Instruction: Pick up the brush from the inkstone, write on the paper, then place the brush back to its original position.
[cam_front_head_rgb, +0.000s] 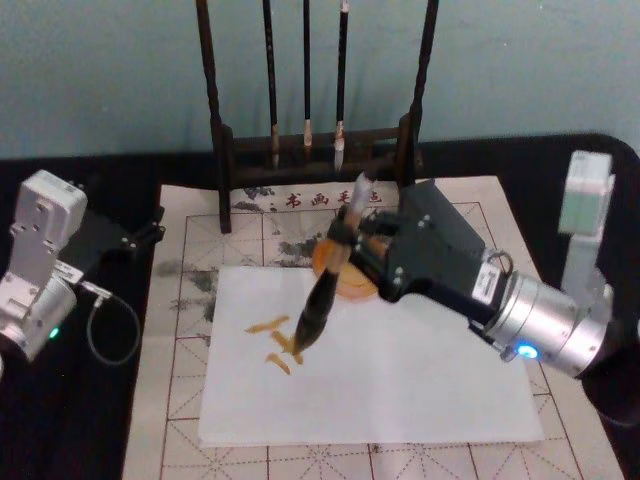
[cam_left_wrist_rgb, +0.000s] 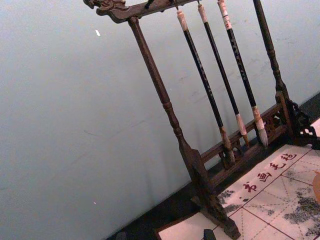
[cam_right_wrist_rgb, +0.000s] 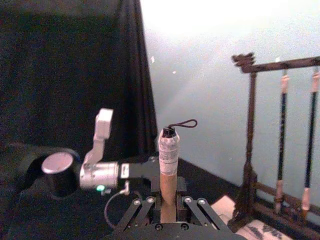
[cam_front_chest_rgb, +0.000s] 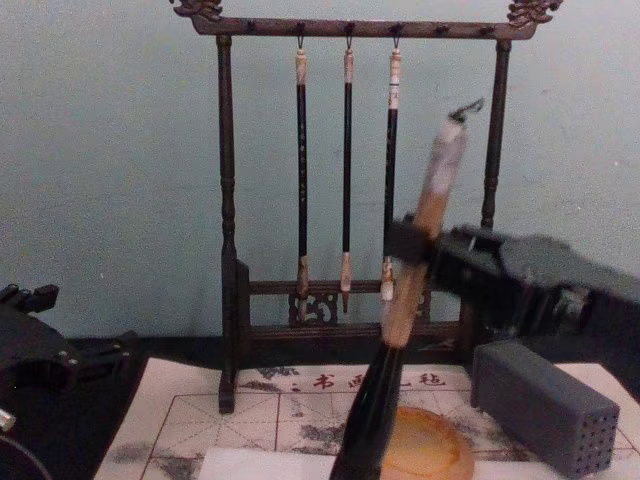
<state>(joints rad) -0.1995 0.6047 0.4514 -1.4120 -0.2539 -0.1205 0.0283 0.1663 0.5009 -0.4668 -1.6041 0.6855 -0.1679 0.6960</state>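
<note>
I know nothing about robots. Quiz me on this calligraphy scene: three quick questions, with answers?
1. True or false: the right gripper holds the brush tip-down over the paper.
2. How many thin brushes hang on the rack?
3. The inkstone sits: A on the rack; B at the paper's far edge; C in the right gripper.
Key: 1 true; 2 three; 3 B.

I judge this to be a staged calligraphy test bench in a lab. Evidence: a wooden brush rack hung with three thin brushes stands against a bare pale wall. In front of the rack, a red-gridded mat carries white paper and an amber inkstone. Black cloth covers the table under the rack, and near it a black curtain meets the wall.
</note>
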